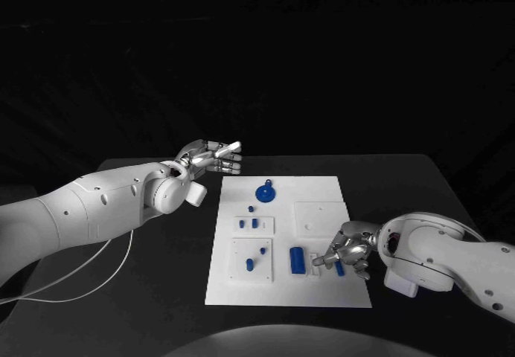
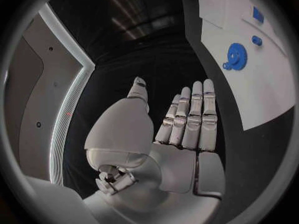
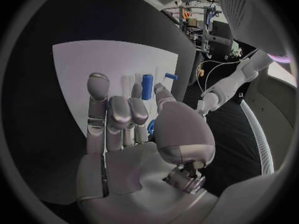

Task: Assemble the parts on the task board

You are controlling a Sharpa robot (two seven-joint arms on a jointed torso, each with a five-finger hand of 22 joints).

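One white task board (image 1: 327,186) lies in the middle of the black bench (image 1: 150,245), long side running away from the robot. Blue parts on it, counted in the head view: one round gear-like disc (image 1: 264,195) at the far end; two small pieces (image 1: 250,222) on a raised plate just nearer; two more small pieces (image 1: 254,258) on a second raised plate nearer still; one upright-lying cylinder (image 1: 296,257) beside that plate; and one small piece (image 1: 318,261) next to the right robot hand, under its fingers. One bare square plate (image 1: 320,214) sits on the board's right half.

Left robot hand (image 1: 215,157): raised beyond the board's far left corner, off the board, fingers straight and held together, thumb apart, nothing in it; the left wrist view confirms the flat, empty palm (image 2: 184,134).

Right robot hand (image 1: 352,253): over the board's near right part, fingers curled downward above the small blue piece. Whether it holds a piece cannot be told; in the right wrist view the fingers (image 3: 118,117) stand bent before the blue cylinder (image 3: 147,86).
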